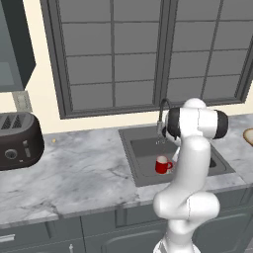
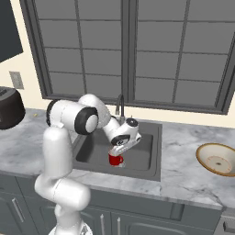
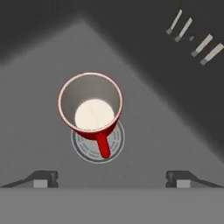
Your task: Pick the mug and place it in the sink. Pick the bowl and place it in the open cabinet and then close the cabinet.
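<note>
The mug (image 3: 90, 109) is seen upright below the wide-open, empty gripper (image 3: 112, 178) (apparently over the drain), sink (image 1: 148, 148) walls well apart.

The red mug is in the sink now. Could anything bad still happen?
Maybe two things. The mug stands upright on the sink's drain, right under the open gripper, so if the hand lifts crookedly a finger could catch the rim and tip it over. The bowl sits near the right end of the counter, tilted, and it seems well back from the front edge, but a clumsy grab might still push it off.
</note>
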